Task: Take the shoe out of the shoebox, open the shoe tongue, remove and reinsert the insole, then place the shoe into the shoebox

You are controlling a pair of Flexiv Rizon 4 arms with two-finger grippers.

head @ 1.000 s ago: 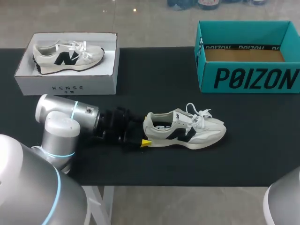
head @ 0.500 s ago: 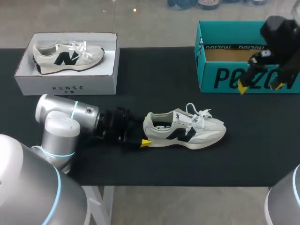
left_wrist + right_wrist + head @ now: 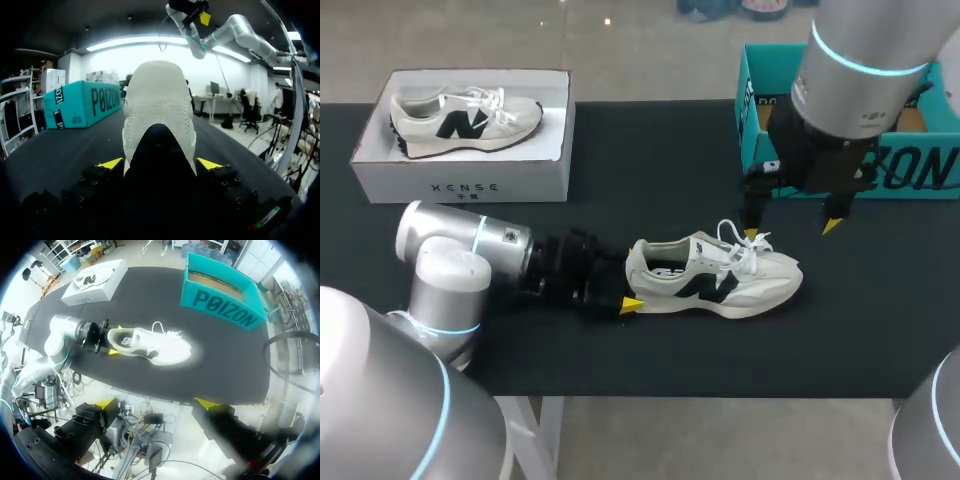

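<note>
Nearest the robot, at the front of the black table (image 3: 620, 150), the silver left arm (image 3: 460, 245) lay low over the surface and pointed toward the middle. Its left end effector (image 3: 625, 287) was clamped on the heel of the cream low-top sneaker (image 3: 720, 285), which has a dark side logo and white laces. The left wrist view showed the rounded heel (image 3: 159, 110) upright between the two yellow tips, one pressed against each side. The sneaker stood on its sole on the bare table, outside both boxes, with its toe pointing toward the robot's right. Its laces (image 3: 745, 248) hung loosely over the tongue. Just beyond and above the laces hung the right end effector (image 3: 792, 230), its fingers spread apart with nothing between them. One yellow tip was over the laces and the other off past the toe. In the right wrist view, this released end effector (image 3: 156, 405) looked down on the sneaker (image 3: 150, 345) from well above. Behind it, partly hidden by the right arm (image 3: 865, 70), stood the open teal cardboard shoebox (image 3: 910, 172), nothing showing in its visible brown bottom. At the far left corner sat an open white cardboard shoebox (image 3: 460, 185) holding a second matching sneaker (image 3: 465, 115).
</note>
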